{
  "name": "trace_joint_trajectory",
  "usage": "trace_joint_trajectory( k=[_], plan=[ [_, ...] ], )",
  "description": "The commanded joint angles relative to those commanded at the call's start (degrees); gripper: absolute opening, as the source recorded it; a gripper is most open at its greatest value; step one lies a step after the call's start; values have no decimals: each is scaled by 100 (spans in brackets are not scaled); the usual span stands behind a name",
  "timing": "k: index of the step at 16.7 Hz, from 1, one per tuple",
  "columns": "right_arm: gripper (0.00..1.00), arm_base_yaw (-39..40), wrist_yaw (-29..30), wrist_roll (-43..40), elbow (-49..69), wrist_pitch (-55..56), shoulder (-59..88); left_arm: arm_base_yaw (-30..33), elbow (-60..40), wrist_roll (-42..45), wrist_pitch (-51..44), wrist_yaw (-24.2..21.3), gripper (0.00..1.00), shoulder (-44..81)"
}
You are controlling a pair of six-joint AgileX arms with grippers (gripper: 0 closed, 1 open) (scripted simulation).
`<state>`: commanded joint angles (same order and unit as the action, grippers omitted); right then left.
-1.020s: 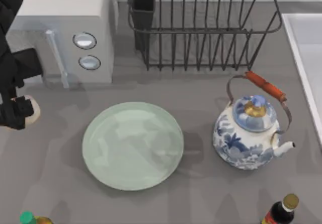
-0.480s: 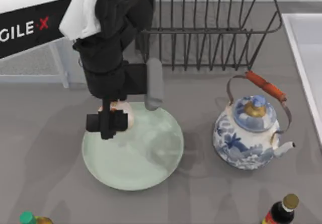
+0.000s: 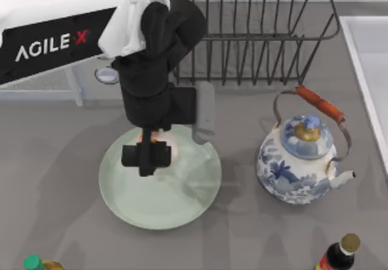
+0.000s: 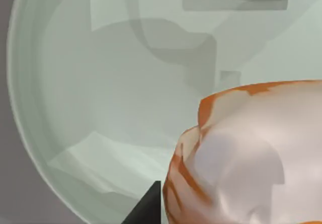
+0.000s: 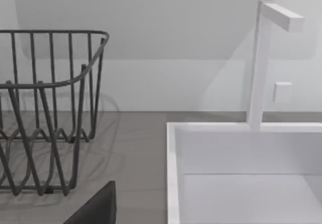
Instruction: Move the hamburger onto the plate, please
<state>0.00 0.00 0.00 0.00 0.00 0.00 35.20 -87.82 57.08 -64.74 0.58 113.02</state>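
Observation:
My left gripper (image 3: 153,153) is shut on the hamburger (image 3: 163,142), a small cream bun with orange filling, and holds it over the far-left part of the pale mint-green plate (image 3: 173,200). Whether the bun touches the plate I cannot tell. In the left wrist view the hamburger (image 4: 241,153) looms close above the glossy plate (image 4: 100,83), beside one dark fingertip (image 4: 148,209). A dark edge of my right gripper (image 5: 95,209) sits parked near the rack and the sink.
A blue-and-white kettle (image 3: 300,161) stands to the right of the plate. A wire dish rack (image 3: 242,33) lines the back, with a white sink (image 3: 370,70) at the right edge. A dark bottle (image 3: 339,255) and a green-capped bottle (image 3: 33,263) stand at the front.
My left arm has swung from the table's left edge to the right, carrying the hamburger until it hangs over the plate. Nothing else has moved.

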Motion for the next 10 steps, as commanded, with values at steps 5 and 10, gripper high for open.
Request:
trace_joint_trajectory(
  k=[5,10],
  plan=[
    [100,0,0,0,0,0,0,15,402,-4,686,9,0,181],
    [100,0,0,0,0,0,0,20,599,-5,916,-9,0,309]
  ],
)
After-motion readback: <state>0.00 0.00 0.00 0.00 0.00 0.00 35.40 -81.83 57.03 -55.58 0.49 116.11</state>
